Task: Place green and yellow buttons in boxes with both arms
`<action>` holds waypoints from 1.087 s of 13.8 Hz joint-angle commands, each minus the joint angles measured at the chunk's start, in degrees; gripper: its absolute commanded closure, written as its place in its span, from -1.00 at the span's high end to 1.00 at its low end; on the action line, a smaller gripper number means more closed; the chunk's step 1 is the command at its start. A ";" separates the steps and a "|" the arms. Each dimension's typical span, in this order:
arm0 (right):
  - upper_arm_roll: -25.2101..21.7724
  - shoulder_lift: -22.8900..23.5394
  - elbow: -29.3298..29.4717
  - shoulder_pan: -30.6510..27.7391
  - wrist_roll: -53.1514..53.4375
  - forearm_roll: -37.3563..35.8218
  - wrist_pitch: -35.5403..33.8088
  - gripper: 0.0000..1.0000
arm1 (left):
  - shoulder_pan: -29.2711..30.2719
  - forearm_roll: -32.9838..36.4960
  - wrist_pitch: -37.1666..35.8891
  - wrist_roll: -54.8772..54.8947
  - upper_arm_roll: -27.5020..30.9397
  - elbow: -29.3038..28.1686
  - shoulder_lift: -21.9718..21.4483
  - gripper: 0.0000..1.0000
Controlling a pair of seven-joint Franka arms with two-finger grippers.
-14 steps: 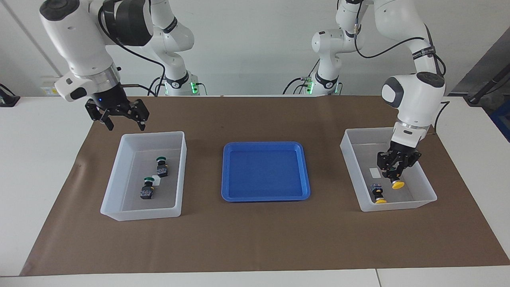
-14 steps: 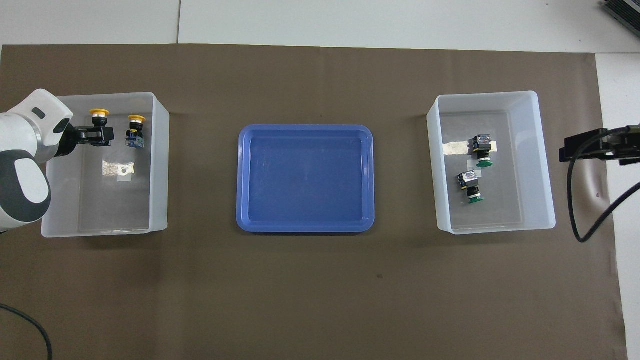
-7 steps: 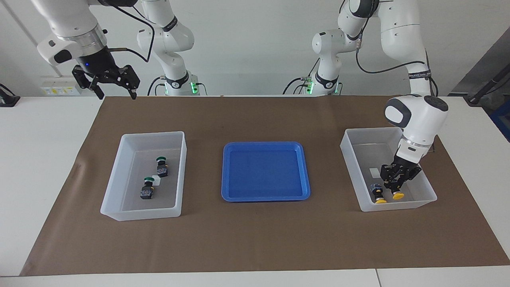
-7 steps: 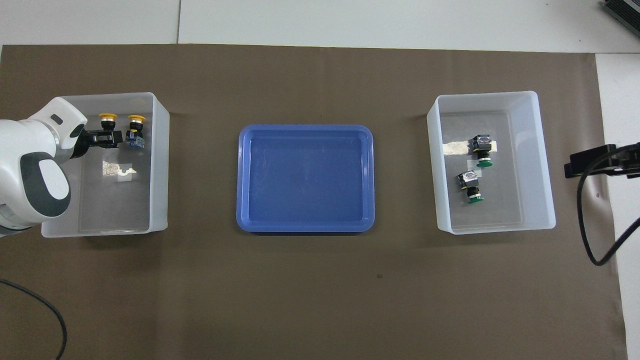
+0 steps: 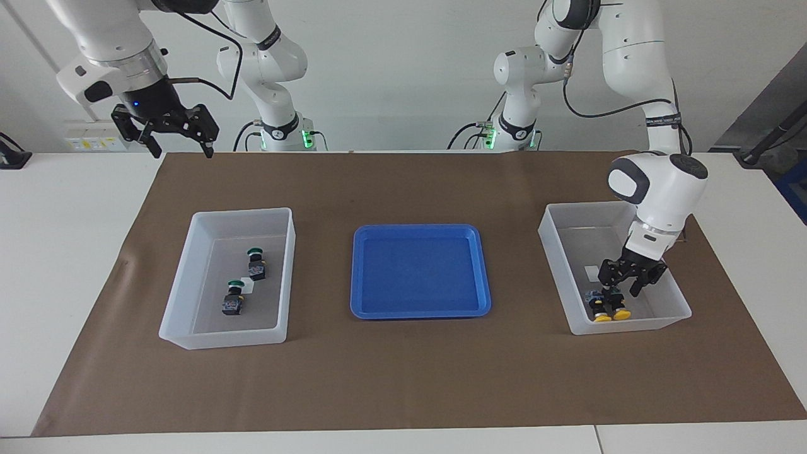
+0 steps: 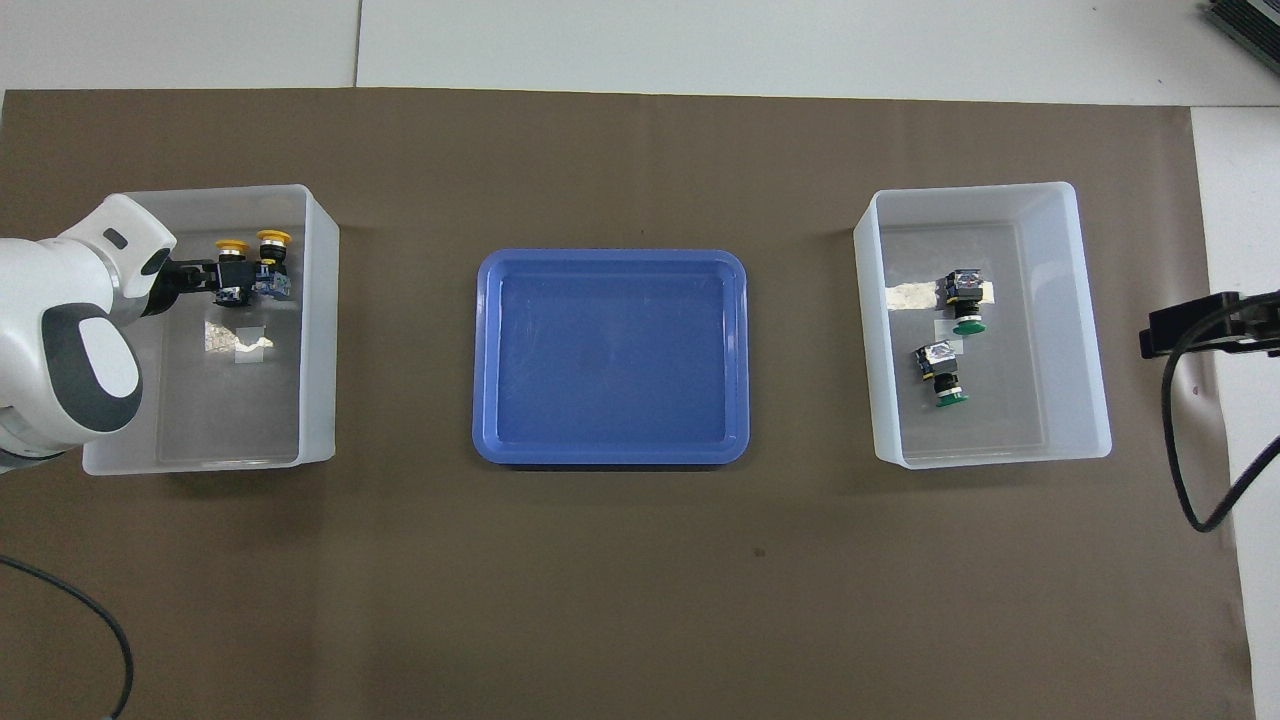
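Since half a second ago the left gripper (image 5: 627,291) has let go of the yellow button (image 5: 620,309). That button now lies on the floor of the bin (image 5: 630,326) in the lower right of the facing view. It sits just beside the other yellow button (image 5: 599,308), caps pointing away from the robots. The right arm has barely shifted.

Nearest the robots, in the upper left of the facing view, the right gripper (image 5: 178,149) hangs high over the edge of the brown mat (image 5: 403,378). Its jaws are spread wide and hold nothing.

Farther out, three containers stand in a row across the middle of the frame. A blue tray (image 5: 419,271) is in the centre, with a translucent bin at each end.

The bin (image 5: 220,339) toward the right arm's end holds both green buttons. One green button (image 5: 255,262) is nearer the robots. The second green button (image 5: 232,299) is a little farther out, and the two are apart.

In the bin toward the left arm's end, the left gripper reaches down inside the walls, just over the dropped button. Its fingers stand apart and grip nothing. Both yellow buttons rest at the end of that bin farthest from the robots. In the overhead view they show in the upper left, close to the bin's wall.
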 commanded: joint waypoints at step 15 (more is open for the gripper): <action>0.35 -1.35 -1.95 -0.60 -0.89 -0.18 0.69 1.00 | -6.18 10.85 -35.79 -2.37 -1.05 13.29 -16.28 1.00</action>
